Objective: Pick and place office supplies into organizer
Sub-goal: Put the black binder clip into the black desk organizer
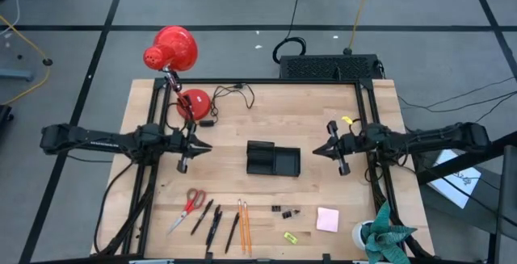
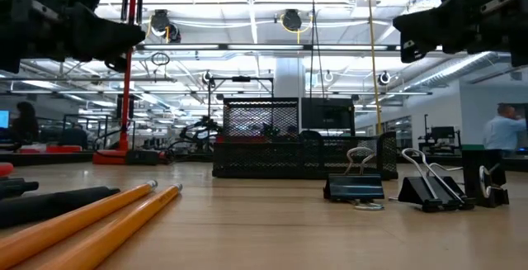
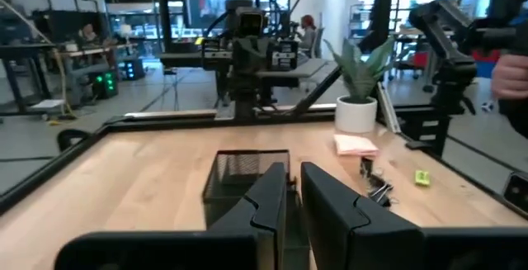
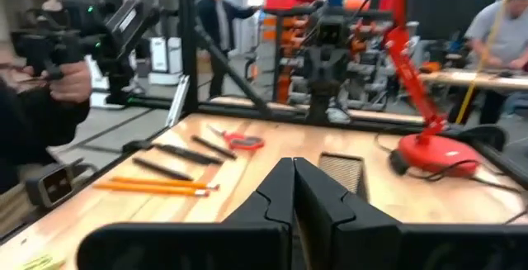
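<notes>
The black mesh organizer (image 1: 273, 160) stands mid-table, and also shows in the low view (image 2: 301, 150). Along the near edge lie the red-handled scissors (image 1: 191, 206), black pens (image 1: 208, 220), orange pencils (image 1: 243, 220), binder clips (image 1: 284, 211), pink sticky-note pad (image 1: 327, 219) and small yellow piece (image 1: 291, 236). My left gripper (image 1: 206, 145) hovers left of the organizer, slightly open and pointing at it. My right gripper (image 1: 317, 149) hovers right of it, shut, facing the left one. In the wrist views each gripper (image 3: 293, 196) (image 4: 293, 179) holds nothing.
A red desk lamp (image 1: 174, 50) stands with its base (image 1: 192, 102) and cable on the far left of the table. A black box (image 1: 327, 66) sits beyond the far edge. A potted plant (image 1: 384, 236) stands at the near right corner. People move in the room behind.
</notes>
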